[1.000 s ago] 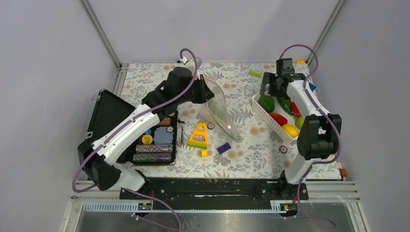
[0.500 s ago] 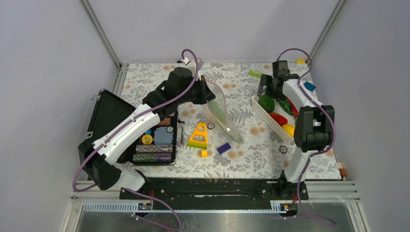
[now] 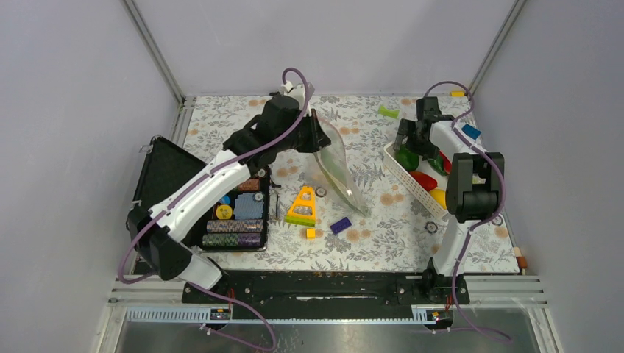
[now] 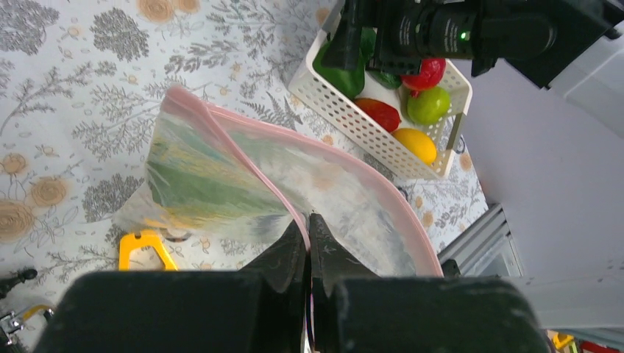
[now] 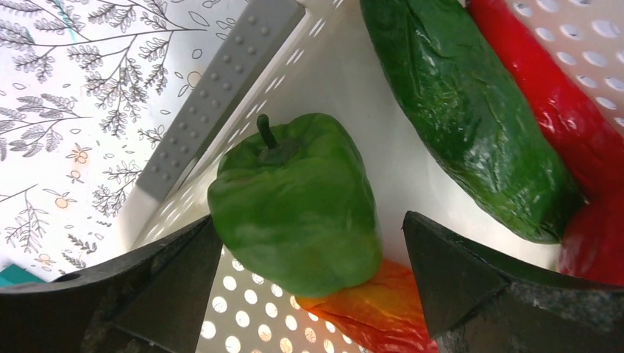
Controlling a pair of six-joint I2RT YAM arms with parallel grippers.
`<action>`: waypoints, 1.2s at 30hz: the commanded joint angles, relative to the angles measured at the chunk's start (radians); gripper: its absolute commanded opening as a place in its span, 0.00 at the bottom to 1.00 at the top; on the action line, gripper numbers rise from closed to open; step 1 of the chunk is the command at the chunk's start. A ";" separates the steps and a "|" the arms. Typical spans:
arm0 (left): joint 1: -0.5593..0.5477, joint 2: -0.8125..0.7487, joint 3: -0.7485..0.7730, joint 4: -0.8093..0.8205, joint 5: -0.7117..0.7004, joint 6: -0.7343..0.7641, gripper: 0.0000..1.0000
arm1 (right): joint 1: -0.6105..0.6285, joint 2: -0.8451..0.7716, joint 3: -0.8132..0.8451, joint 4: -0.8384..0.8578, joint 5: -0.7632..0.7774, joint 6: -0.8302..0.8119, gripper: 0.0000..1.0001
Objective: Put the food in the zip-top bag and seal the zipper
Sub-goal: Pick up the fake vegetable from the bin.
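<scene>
Right tool (image 5: pixel 309 265) has dropped into the basket (image 3: pixel 405 179) at three o'clock, gaping wide astride the pepper (image 5: pixel 298 198). It looks light and slick, so take its belly. Left tool (image 4: pixel 309 229) pinches the floppy bag (image 4: pixel 221 176) near twelve.

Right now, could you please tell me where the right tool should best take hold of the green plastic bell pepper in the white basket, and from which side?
Grip the green plastic bell pepper across its broad middle, below the stem, coming down from above. It lies in the white slotted basket, framed by the open right tool, with the basket wall on one flank and the green cucumber on the other.
</scene>
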 commanded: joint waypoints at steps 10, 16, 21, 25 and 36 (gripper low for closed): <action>0.003 0.138 0.307 -0.159 -0.101 0.052 0.00 | -0.011 0.058 0.067 -0.018 -0.066 0.022 1.00; 0.006 0.139 0.300 -0.192 -0.100 0.082 0.00 | -0.012 0.096 0.114 -0.059 -0.078 0.020 0.85; 0.008 0.118 0.293 -0.201 -0.101 0.091 0.00 | -0.012 0.081 0.100 -0.060 -0.035 0.027 0.65; 0.007 0.113 0.294 -0.206 -0.114 0.098 0.00 | -0.012 0.058 0.078 -0.059 -0.034 0.027 0.52; 0.008 0.129 0.421 -0.328 -0.312 0.228 0.00 | -0.012 -0.110 0.012 -0.058 0.079 0.029 0.31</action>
